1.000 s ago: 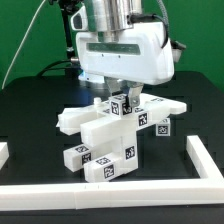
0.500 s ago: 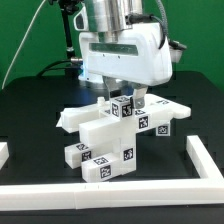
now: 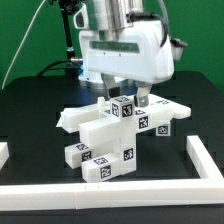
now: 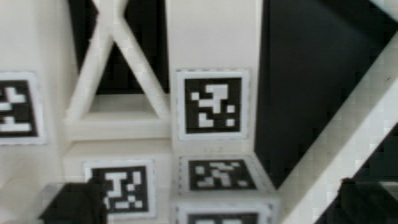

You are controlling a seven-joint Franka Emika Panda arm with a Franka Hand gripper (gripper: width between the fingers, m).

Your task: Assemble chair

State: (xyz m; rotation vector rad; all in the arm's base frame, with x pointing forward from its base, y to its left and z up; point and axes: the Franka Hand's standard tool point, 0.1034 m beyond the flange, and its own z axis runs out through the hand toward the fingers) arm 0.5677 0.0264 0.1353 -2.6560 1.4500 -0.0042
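A white robot tool (image 3: 127, 98) hangs low over a black bench (image 3: 35, 125), its two dark fingers (image 3: 141, 97) pointing straight down. The fingers stand wide apart: the tool is open, with nothing clamped between them. In the wrist view the two fingertips (image 4: 79, 200) show well apart, and a strip of dark bench lies between one of them and the nearest white part.

Directly beneath the tool, rising into the gap between the fingers, is a small upright block (image 3: 122, 107) of the chair (image 3: 100, 130), with a black-and-white tag (image 3: 117, 110) on its face. Whether either finger grazes the block cannot be told.

The chair is a cluster of matte white blocky pieces, stacked and crossing one another on the bench right under the tool. From below the tool a long bar (image 3: 168, 108) reaches toward the exterior view's right, while thick slabs spread toward the exterior view's left. Two lower tagged blocks sit farther from the tool, nearer the camera. The wrist view, looking straight down from the tool, shows a cross-braced frame (image 4: 111, 60) — white struts forming an X — beside several square tags.

Well out from the tool, low white rails (image 3: 110, 190) border the bench. Behind the tool are a green backdrop (image 3: 200, 40) and a black cable (image 3: 18, 55).
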